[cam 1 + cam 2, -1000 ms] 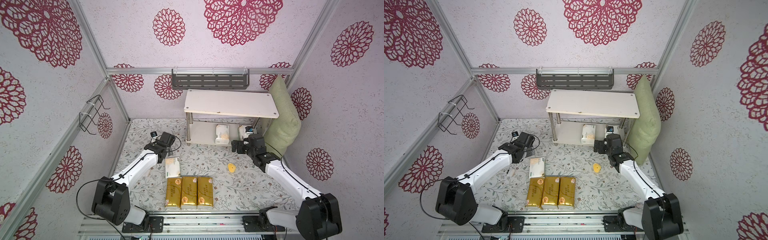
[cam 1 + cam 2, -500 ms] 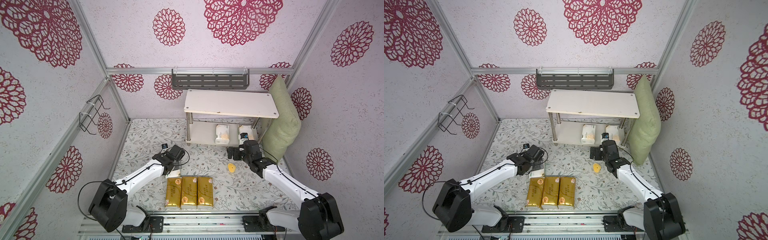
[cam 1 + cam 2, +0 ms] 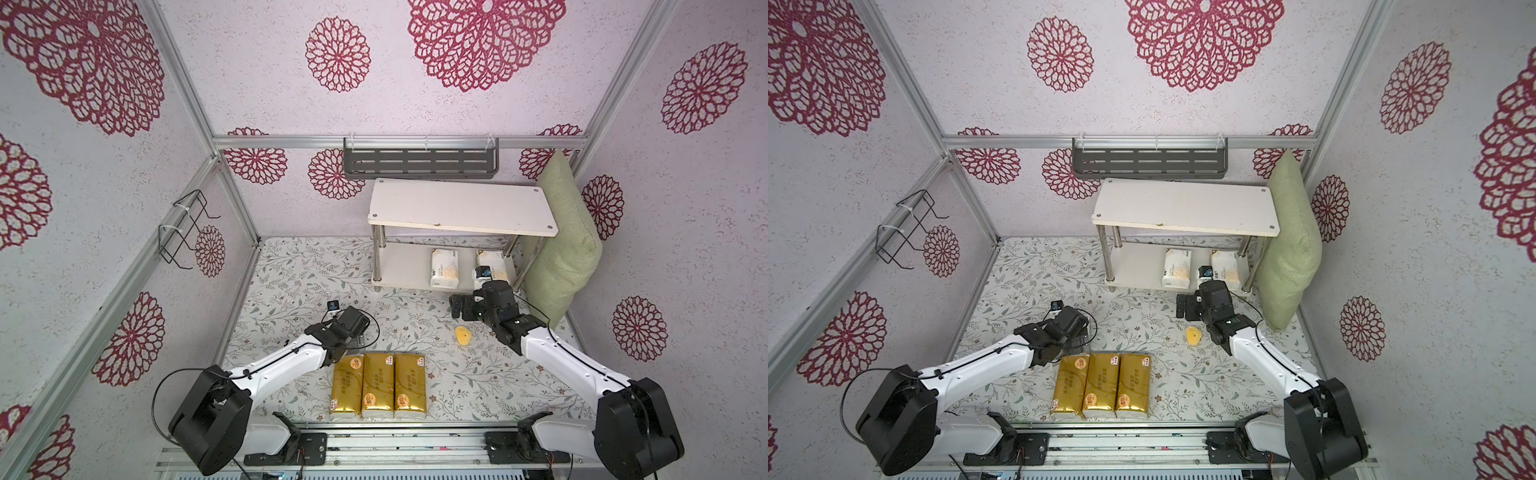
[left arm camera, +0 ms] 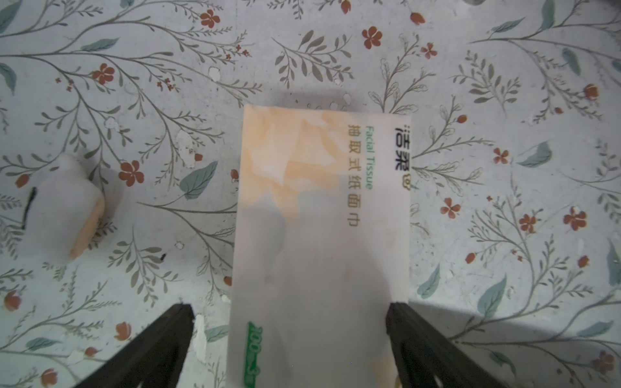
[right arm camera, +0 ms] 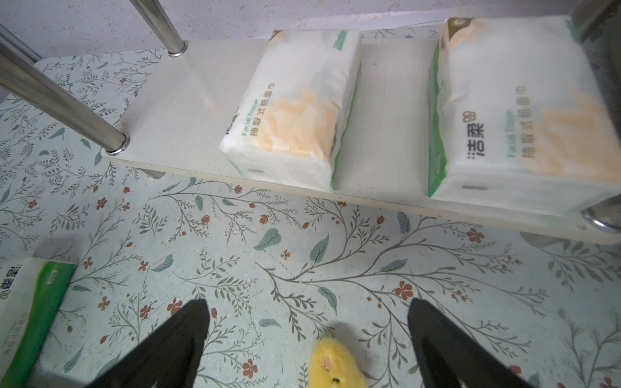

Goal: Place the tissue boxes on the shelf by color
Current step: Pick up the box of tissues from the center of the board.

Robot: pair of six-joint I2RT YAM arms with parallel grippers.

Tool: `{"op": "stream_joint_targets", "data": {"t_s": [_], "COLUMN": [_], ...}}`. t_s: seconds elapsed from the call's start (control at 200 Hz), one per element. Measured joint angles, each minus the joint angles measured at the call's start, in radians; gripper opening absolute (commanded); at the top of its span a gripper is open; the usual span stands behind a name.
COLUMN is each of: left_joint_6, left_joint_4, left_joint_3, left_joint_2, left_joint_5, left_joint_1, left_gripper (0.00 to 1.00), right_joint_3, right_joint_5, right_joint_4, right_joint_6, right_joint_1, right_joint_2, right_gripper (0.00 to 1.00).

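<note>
Left wrist view: left gripper [image 4: 289, 305] spread astride white pack [image 4: 322, 218]; right gripper [image 5: 307, 302] spread, empty

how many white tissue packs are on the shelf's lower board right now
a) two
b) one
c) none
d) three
a: the right wrist view shows two white tissue packs lying on the shelf's lower board, while the third white pack lies off the shelf, between the jaws of the open left tool.
</note>
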Motion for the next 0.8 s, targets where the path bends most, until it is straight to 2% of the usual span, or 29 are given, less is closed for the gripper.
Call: {"op": "stream_joint_targets", "data": {"t_s": [0.485, 0.8], "left_joint_6": [0.017, 0.032], "left_joint_4": [0.039, 0.145], "left_joint_3": [-0.018, -0.077], "left_joint_2": [0.019, 0.024], "left_joint_5": [0.006, 0.005], "left_joint_1": [-0.011, -0.030], "left_gripper": [0.97, 0.97], "right_joint_3": [0.000, 0.000], "right_joint_5": [0.003, 0.005], "right_joint_4": [0.005, 0.007], "right_joint_6": [0.000, 0.000], "right_joint_1": [0.026, 0.037], "right_joint_2": [0.011, 0.012], "right_gripper": [0.99, 0.99]}}
